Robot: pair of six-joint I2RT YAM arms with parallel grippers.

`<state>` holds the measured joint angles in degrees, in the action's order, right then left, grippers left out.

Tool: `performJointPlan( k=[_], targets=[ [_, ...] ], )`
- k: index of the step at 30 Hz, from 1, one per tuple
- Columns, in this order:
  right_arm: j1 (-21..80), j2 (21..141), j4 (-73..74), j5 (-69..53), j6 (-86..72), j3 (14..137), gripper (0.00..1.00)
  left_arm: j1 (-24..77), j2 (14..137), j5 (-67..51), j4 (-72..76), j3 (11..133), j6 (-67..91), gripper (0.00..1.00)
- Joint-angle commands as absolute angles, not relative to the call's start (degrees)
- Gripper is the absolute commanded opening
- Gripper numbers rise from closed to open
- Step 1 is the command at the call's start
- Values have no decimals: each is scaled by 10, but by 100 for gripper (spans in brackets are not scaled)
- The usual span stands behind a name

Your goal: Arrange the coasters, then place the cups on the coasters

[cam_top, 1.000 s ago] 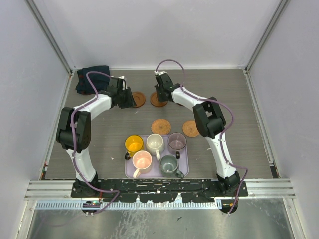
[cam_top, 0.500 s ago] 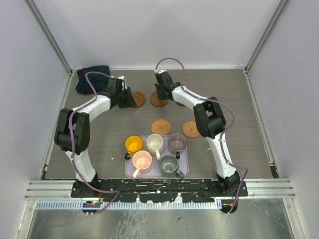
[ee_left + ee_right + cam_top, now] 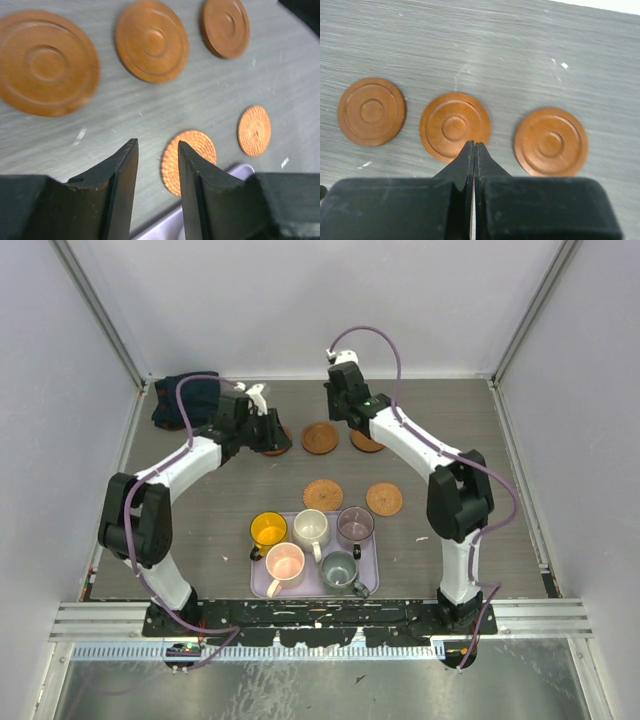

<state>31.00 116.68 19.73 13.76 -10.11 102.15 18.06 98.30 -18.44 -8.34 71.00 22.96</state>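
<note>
Top external, right end effector (image 3: 473,146) pulled rearward, third wood coaster (image 3: 366,442) uncovered

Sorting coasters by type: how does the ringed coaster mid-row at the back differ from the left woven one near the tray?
The ringed coaster is darker brown, smooth, with concentric ridges; the woven coaster is lighter orange, finely textured. The ringed coaster lies between two like it; the woven coaster lies nearer the tray. Both are flat, round and bear no cup.

Grey wood-grain table (image 3: 215,530) enclosed by plain white walls (image 3: 300,300).
</note>
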Motion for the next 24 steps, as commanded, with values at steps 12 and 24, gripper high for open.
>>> performJointPlan(
  k=[12, 24],
  targets=[
    [309, 931, 215, 246, -194, 664, 1, 306, 1021, -275, -90, 691, 201, 32],
    [309, 854, 223, 202, -239, 575, 1, 345, 1091, -287, -109, 714, 206, 32]
  ],
)
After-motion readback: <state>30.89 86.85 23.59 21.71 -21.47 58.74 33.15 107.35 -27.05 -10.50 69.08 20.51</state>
